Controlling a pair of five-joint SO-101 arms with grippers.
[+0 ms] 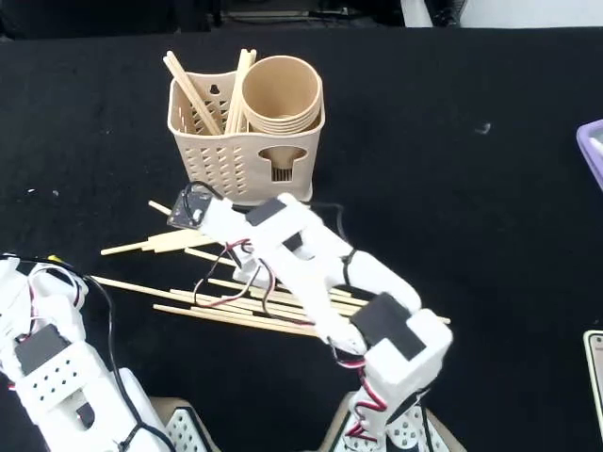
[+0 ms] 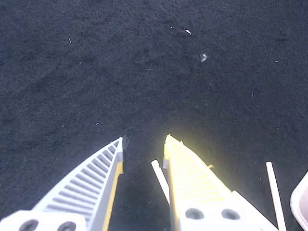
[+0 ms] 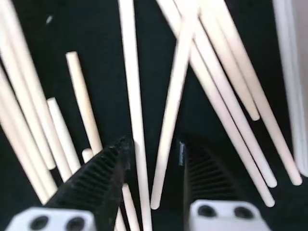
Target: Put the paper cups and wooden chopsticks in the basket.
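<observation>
High view: basket [image 1: 226, 160] stands at 12 o'clock on the black table [image 1: 490, 235]. The stacked paper cups [image 1: 281, 94] fill its 3 o'clock compartment. A few upright chopsticks [image 1: 193, 94] lean in the 9 o'clock compartment.

The loose chopsticks [image 1: 226, 315] lie flat in a scattered fan toward 6 o'clock of the basket, most of them running roughly 9-to-3. The right arm [image 1: 311, 254] comes in from 6 o'clock and stretches over this fan toward 11, hiding the middle of it. The left arm [image 1: 47, 367] sits folded at 7 o'clock, and the fan's 9 o'clock ends lie close by it. A purple object [image 1: 592, 151] shows at the 3 o'clock edge.

Right wrist view adds what the arm covers from above. The right gripper [image 3: 153, 147] is low over the sticks with its jaws spread. Two sticks pass through the gap, one of them [image 3: 171, 120] lying slantwise. I cannot tell whether either finger touches them. More sticks lie to both sides.

Left wrist view: the left gripper [image 2: 144, 144] is spread, holds nothing and points at bare cloth. One stick end [image 2: 159, 175] lies just beside the yellow finger [image 2: 190, 178], and another stick [image 2: 274, 192] lies farther out.
</observation>
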